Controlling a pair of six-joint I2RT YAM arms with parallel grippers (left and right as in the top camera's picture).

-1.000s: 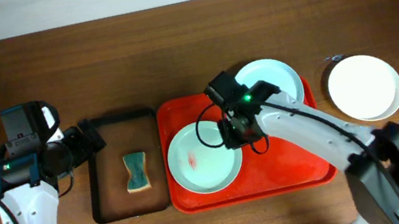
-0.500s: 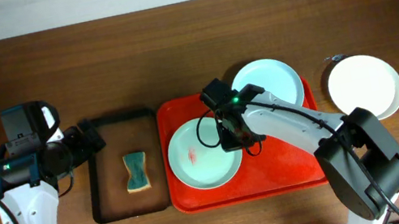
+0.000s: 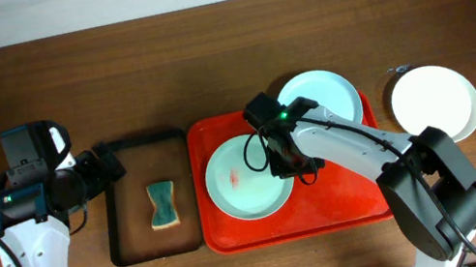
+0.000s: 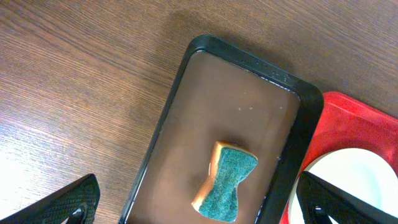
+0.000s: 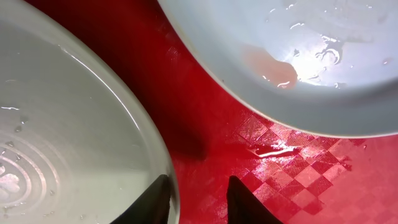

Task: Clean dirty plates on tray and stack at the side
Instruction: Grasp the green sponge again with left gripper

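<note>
On the red tray (image 3: pixel 347 195) lies a pale green plate (image 3: pixel 240 190) with a red smear at its middle. A pale blue plate (image 3: pixel 322 99) sits at the tray's back right; its pink smear (image 5: pixel 275 70) shows in the right wrist view. A white plate (image 3: pixel 436 103) rests on the table to the right. My right gripper (image 3: pixel 280 159) is low at the green plate's right rim. Its jaws stand apart (image 5: pixel 198 200), one fingertip (image 5: pixel 154 200) over the green plate (image 5: pixel 74 143), the other over bare tray. My left gripper (image 3: pixel 106 166) hangs wide open (image 4: pixel 208 208).
A narrow black tray (image 3: pixel 127 227) left of the red tray holds a green and yellow sponge (image 3: pixel 163 205), which lies below the left gripper's open fingers (image 4: pixel 74 202). Brown wooden table surrounds both trays.
The right gripper has come down to the green plate's rim. The green plate has shifted slightly right and toward the back. The left arm has not moved.
</note>
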